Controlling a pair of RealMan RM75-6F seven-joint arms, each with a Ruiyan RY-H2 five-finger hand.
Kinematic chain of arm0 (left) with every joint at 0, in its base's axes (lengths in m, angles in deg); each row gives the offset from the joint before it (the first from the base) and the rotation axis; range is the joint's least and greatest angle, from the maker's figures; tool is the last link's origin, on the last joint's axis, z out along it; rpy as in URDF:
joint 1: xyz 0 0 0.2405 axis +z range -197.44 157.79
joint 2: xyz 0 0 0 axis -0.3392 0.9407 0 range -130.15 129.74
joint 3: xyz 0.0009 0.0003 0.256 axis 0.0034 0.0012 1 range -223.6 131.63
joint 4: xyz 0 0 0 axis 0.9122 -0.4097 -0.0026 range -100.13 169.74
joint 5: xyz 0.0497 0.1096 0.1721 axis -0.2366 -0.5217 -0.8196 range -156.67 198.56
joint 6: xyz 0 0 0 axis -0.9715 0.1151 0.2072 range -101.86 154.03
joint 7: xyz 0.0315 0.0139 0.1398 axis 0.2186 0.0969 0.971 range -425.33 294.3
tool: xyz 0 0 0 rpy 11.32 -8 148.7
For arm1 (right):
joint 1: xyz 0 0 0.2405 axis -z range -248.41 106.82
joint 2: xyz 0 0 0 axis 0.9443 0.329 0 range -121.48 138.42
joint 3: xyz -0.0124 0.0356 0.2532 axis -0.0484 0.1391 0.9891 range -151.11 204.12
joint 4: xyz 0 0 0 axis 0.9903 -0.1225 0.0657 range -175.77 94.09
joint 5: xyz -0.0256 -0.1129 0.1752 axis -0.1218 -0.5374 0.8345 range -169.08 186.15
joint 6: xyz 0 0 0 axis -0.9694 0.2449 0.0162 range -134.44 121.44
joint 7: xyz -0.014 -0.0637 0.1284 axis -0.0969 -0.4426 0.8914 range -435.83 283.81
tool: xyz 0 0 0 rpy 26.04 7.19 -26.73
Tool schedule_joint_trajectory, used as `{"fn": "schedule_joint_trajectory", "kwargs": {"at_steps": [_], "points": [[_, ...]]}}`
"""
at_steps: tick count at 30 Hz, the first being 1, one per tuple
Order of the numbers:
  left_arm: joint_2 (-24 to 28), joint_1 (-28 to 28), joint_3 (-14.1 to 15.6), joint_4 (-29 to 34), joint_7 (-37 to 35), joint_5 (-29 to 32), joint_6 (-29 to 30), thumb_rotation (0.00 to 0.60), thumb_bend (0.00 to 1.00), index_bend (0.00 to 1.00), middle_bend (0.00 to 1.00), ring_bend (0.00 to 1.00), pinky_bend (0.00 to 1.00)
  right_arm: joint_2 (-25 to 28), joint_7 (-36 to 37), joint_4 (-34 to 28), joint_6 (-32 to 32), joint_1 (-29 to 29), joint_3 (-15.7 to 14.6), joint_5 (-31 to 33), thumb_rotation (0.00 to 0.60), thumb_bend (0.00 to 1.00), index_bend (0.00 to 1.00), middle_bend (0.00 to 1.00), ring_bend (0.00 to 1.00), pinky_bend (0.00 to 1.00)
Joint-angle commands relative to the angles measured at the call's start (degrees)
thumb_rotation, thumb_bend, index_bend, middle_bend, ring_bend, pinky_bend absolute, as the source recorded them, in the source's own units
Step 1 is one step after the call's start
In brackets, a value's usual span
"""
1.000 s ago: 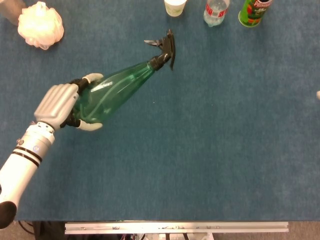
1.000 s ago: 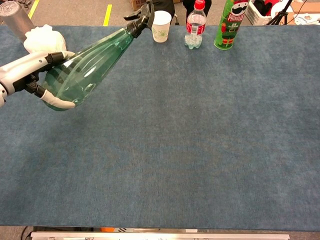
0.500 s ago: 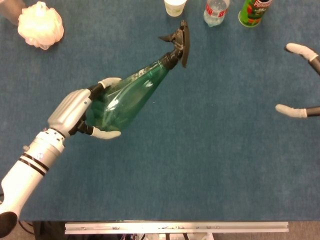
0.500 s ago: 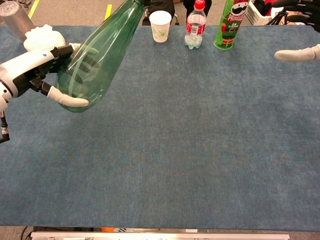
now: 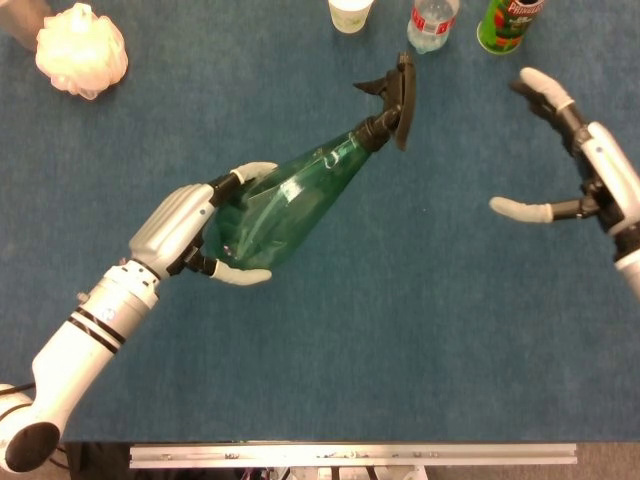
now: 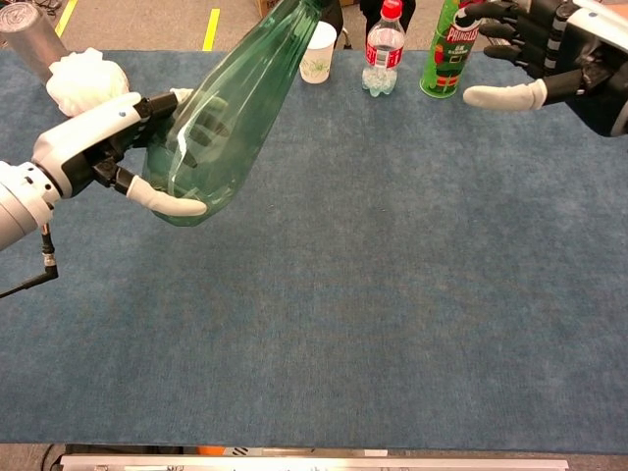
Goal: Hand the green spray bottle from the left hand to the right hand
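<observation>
My left hand (image 5: 190,232) grips the wide base of the green spray bottle (image 5: 290,202), held above the blue table. The bottle slants up to the right, its black trigger head (image 5: 392,88) pointing toward the far edge. In the chest view the left hand (image 6: 123,142) wraps the green bottle (image 6: 224,116), whose top runs out of frame. My right hand (image 5: 585,165) hovers at the right with its fingers spread and nothing in it, well apart from the bottle; it also shows in the chest view as the right hand (image 6: 549,59).
Along the far edge stand a paper cup (image 6: 318,51), a clear water bottle (image 6: 383,54) with a red cap and a green Pringles can (image 6: 446,49). A white bath pouf (image 5: 82,48) lies far left, beside a metal cylinder (image 6: 27,37).
My left arm has carried the bottle right and toward the table's middle. My right hand, almost absent a second ago, has come in from the right with fingers spread.
</observation>
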Motion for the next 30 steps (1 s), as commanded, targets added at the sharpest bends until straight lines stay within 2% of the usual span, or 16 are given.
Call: {"fn": "schedule_joint_trajectory", "kwargs": {"at_steps": [1, 14, 30], "points": [[-0.75, -0.30, -0.16, -0.14, 0.47, 0.39, 0.18, 0.600, 0.20, 0.35, 0.29, 0.24, 0.53, -2.47, -0.91, -0.31, 1.18, -1.59, 1.04, 2.25, 0.600, 0.00, 0.04, 0.09, 0.00, 0.03], [-4.73, -1.35, -0.82, -1.47, 3.93, 3.45, 0.67, 0.600, 0.20, 0.35, 0.29, 0.24, 0.53, -9.74, -1.11, -2.33, 2.53, -4.69, 4.77, 9.74, 0.600, 0.00, 0.04, 0.09, 0.00, 0.03], [-8.28, -2.12, -1.17, -2.09, 5.54, 6.51, 0.13, 0.600, 0.20, 0.35, 0.29, 0.24, 0.53, -18.71, -3.86, -1.56, 1.21, -8.59, 10.10, 16.68, 0.600, 0.00, 0.03, 0.09, 0.00, 0.03]]}}
